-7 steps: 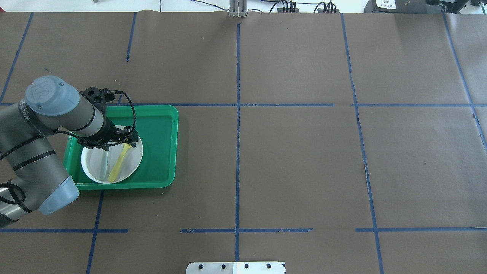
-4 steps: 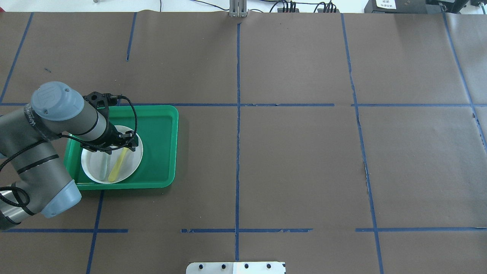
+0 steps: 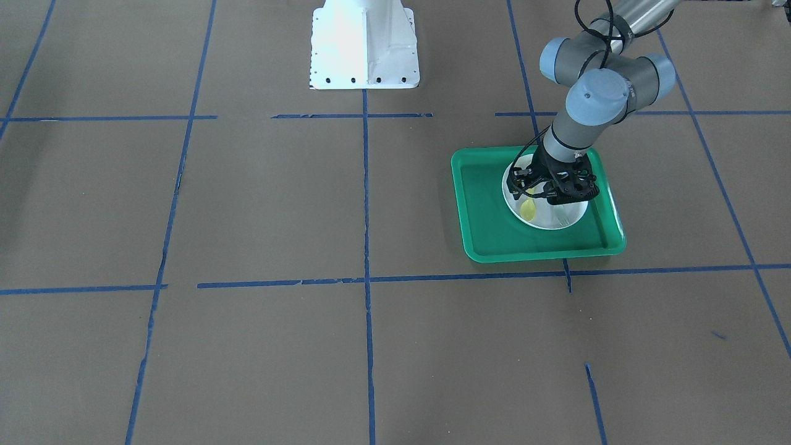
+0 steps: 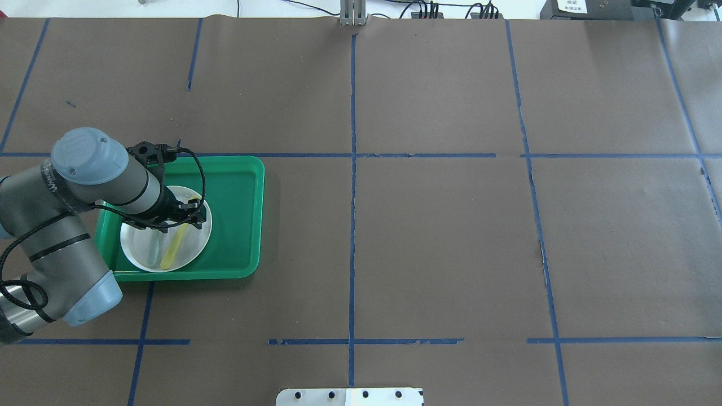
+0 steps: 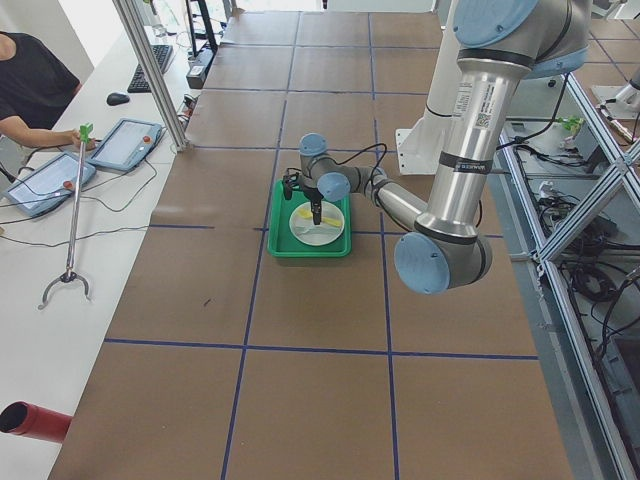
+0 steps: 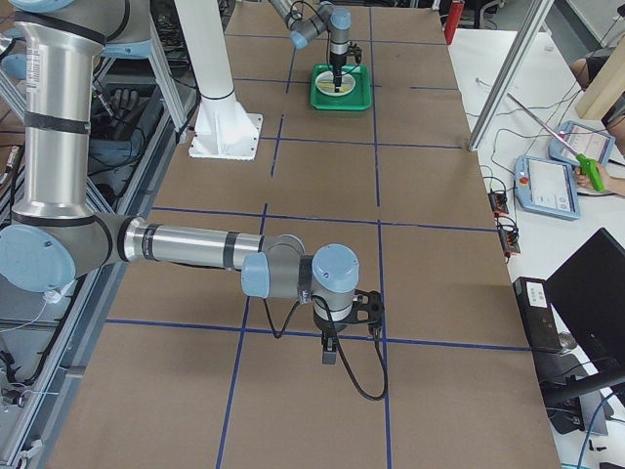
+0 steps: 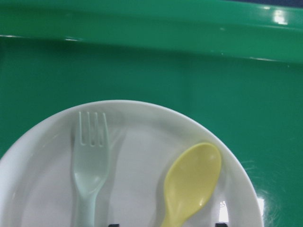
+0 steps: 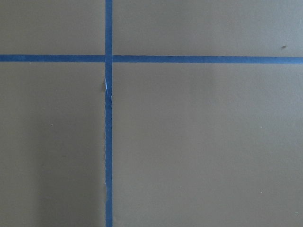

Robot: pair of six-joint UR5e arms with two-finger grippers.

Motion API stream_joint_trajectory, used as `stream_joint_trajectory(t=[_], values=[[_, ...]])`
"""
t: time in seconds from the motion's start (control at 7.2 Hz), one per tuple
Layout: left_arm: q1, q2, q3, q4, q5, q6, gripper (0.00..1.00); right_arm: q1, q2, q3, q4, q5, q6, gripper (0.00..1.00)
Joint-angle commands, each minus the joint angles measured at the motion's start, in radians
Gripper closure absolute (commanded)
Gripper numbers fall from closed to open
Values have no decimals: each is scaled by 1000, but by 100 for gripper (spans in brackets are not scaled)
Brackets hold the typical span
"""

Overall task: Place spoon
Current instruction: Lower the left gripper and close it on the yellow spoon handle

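The pale yellow spoon [image 4: 175, 242] lies on a white plate [image 4: 135, 251] in a green tray [image 4: 237, 214], beside a translucent grey-green fork [image 4: 151, 248]. My left gripper [image 4: 181, 217] is open and hangs low over the spoon's bowl end. In the left wrist view the spoon [image 7: 191, 182] lies right of the fork [image 7: 90, 165], and the dark fingertips just show at the bottom edge on either side of the spoon's handle. My right gripper [image 6: 328, 352] shows only in the exterior right view, pointing down over bare table; I cannot tell whether it is open or shut.
The tray [image 3: 488, 210] sits on brown paper marked with blue tape lines. The robot's white base plate [image 3: 364, 46] stands at the table's middle edge. The right wrist view shows only paper and a tape crossing [image 8: 109, 58].
My left gripper has come down and slightly back over the plate, closer to the spoon. The spoon and fork have not moved.
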Motion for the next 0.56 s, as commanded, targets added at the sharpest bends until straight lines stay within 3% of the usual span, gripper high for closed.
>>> stream_joint_trajectory(t=[0.0, 0.42], values=[[2, 1, 2, -24, -2, -1, 28, 0, 0, 0, 0, 0, 0, 0], [0, 3, -4, -24, -6, -1, 44, 0, 0, 0, 2, 0, -2, 0]])
